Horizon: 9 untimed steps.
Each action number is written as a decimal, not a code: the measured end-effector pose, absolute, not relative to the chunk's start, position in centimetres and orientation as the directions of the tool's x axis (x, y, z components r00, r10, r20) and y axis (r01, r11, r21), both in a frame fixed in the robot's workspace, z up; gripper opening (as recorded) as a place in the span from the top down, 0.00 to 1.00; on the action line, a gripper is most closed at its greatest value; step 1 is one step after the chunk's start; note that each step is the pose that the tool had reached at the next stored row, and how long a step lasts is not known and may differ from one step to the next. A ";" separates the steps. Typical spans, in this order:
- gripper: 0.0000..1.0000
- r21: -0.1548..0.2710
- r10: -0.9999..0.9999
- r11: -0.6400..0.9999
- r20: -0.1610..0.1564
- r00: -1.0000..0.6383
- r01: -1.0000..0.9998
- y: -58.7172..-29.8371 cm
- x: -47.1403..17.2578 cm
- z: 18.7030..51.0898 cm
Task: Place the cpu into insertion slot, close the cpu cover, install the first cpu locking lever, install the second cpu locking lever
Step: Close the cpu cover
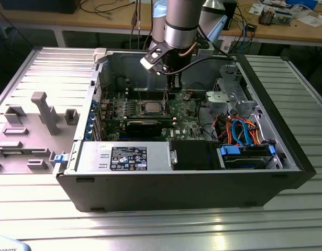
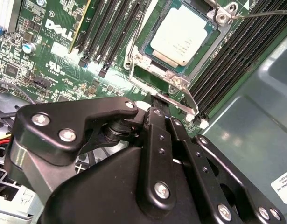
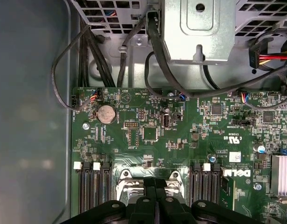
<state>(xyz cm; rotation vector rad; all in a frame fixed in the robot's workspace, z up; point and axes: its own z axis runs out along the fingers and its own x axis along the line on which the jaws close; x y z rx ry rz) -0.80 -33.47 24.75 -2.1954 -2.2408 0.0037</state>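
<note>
Cpu (image 1: 152,109) lies mid-board, so we read the exterior view from its left. First comes a grey moulded tray (image 1: 30,130) on the ribbed table (image 1: 150,230), then the open computer case (image 1: 176,188) with its green motherboard (image 1: 187,112). The gripper (image 1: 171,95) hangs just right of the chip, and a drive cage (image 1: 229,94) with blue and orange cables (image 1: 244,130) sits farthest right. The second wrist view adds detail. There the chip is seated in the insertion slot (image 2: 145,46), the cpu cover (image 2: 155,71) stands open beside it, and a thin lever wire (image 2: 260,13) crosses the cover's tab. In the first wrist view we see the fingers (image 3: 149,191) pressed together with no gap. Memory slots (image 3: 93,189) flank them, and a coin cell (image 3: 106,113) lies beyond.
</note>
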 end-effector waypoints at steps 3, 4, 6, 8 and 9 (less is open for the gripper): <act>0.89 -0.005 1.000 0.020 0.002 -0.020 1.000 -33.5 -0.9 24.7; 0.89 -0.005 1.000 0.020 0.002 -0.020 1.000 -33.5 -1.0 24.7; 0.89 -0.005 1.000 0.020 0.002 -0.020 1.000 -33.5 -1.1 24.7; 0.89 -0.005 1.000 0.021 0.002 -0.021 1.000 -33.5 -1.3 24.7; 0.89 -0.005 1.000 0.020 0.002 -0.020 1.000 -33.5 -1.4 24.7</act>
